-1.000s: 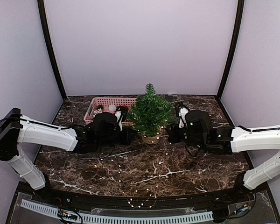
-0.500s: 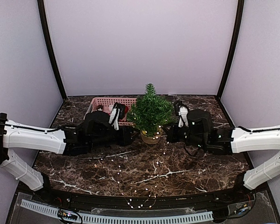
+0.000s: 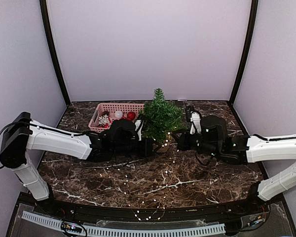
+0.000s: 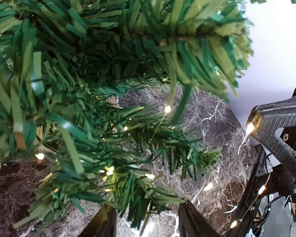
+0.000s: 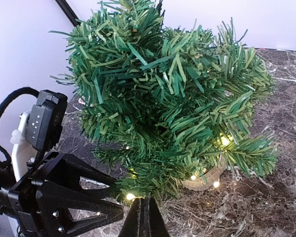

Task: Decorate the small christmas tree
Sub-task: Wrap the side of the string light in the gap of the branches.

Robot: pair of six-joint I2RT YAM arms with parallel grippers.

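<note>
The small christmas tree stands mid-table in its tan pot, with lit bulbs among the lower branches. A light string trails from the tree across the marble to the front edge. My left gripper is open at the tree's lower left, with needle tips hanging between its fingers. My right gripper is shut at the tree's lower right. A lit bulb sits at its tip, and the thin wire runs along it.
A pink basket sits behind the left arm. It holds a white snowflake, a white ball and a red ball. Purple walls close in the back and both sides. Loose loops of lights lie near the front edge.
My left gripper has opened and the left arm has reached right, from in front of the basket to the tree's base. The right arm has hardly moved.
</note>
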